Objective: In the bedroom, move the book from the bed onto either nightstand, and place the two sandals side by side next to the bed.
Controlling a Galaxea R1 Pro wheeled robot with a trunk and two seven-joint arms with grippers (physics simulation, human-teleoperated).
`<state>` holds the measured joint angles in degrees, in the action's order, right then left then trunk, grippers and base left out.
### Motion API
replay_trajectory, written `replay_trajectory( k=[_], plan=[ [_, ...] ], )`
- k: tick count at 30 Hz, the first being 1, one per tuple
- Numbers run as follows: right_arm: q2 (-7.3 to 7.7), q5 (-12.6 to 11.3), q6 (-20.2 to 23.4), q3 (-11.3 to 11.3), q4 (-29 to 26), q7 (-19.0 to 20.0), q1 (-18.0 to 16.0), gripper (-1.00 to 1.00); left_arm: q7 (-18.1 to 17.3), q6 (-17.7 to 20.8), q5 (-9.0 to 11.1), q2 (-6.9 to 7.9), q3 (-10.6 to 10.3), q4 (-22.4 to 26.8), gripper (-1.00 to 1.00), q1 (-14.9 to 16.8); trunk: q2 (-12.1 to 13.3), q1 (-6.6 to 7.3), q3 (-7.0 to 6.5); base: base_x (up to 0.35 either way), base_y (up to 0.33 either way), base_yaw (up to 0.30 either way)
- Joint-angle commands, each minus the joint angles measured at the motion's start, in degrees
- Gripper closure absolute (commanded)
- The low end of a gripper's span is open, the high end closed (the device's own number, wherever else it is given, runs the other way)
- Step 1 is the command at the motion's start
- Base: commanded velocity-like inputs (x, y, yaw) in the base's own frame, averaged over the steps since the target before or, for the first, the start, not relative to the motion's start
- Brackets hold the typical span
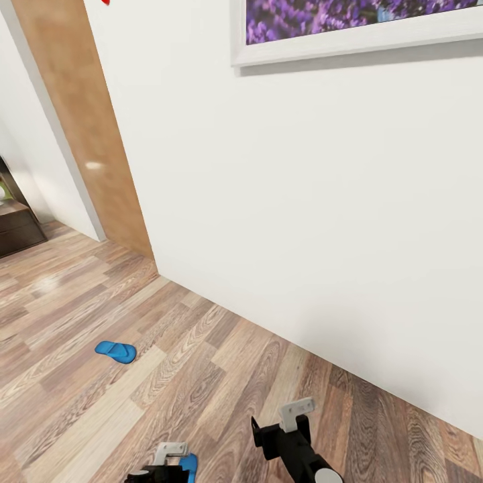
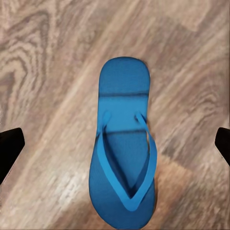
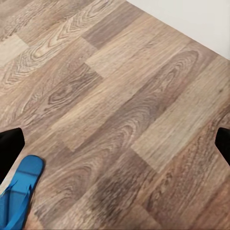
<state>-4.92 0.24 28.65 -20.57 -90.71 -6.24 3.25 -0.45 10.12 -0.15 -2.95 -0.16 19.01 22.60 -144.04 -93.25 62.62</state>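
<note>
Two bright blue sandals lie on the wood-plank floor. One sandal [image 1: 115, 350] rests alone, out to the left in the head view. The other sandal [image 1: 190, 464] [image 2: 123, 148] lies flat directly under my left gripper [image 1: 176, 463] [image 2: 116, 143], which hangs above it, open, its black fingertips [image 2: 10, 146] wide on either side and touching nothing. My right gripper [image 1: 290, 429] [image 3: 116, 143] is open too and holds nothing. It hovers over bare floor, and the second sandal's end [image 3: 19, 191] shows beside one finger. The book and the bed are out of view.
A white wall [image 1: 315, 221] with a framed purple picture [image 1: 362, 20] runs close on the right. A wooden door panel [image 1: 87, 127] stands at the wall's corner. A dark drawer cabinet [image 1: 17, 228] sits at the far left; I cannot tell if it is a nightstand.
</note>
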Motion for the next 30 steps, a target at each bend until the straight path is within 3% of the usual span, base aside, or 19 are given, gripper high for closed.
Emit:
replay_trajectory(
  k=[1,12,24,30],
  plan=[
    [0.0,0.02,0.29,-0.21,-0.08,-0.28,0.0,-1.0,-0.05,0.38,-0.02,-0.01,-0.01,0.47,-1.0,-0.01,-0.02,0.01,0.04,0.0,0.0,0.0],
    [0.0,0.09,0.28,-0.72,-0.08,-0.28,0.0,-1.0,-0.07,0.61,-0.03,-0.1,-0.01,1.6,-1.0,0.02,-0.02,0.01,0.04,0.0,0.0,0.0],
    [0.0,0.11,0.27,-1.33,-0.08,-0.34,0.0,-1.0,-0.08,0.48,0.0,-0.12,-0.01,1.84,-1.0,0.06,-0.18,-0.3,2.7,0.0,0.0,0.0],
    [0.05,0.17,0.27,-3.45,-0.1,-1.55,0.0,-1.0,-0.08,0.32,-0.01,-0.15,-0.01,1.88,-1.0,0.06,-0.26,-0.46,4.03,0.0,0.0,0.0]
  ],
)
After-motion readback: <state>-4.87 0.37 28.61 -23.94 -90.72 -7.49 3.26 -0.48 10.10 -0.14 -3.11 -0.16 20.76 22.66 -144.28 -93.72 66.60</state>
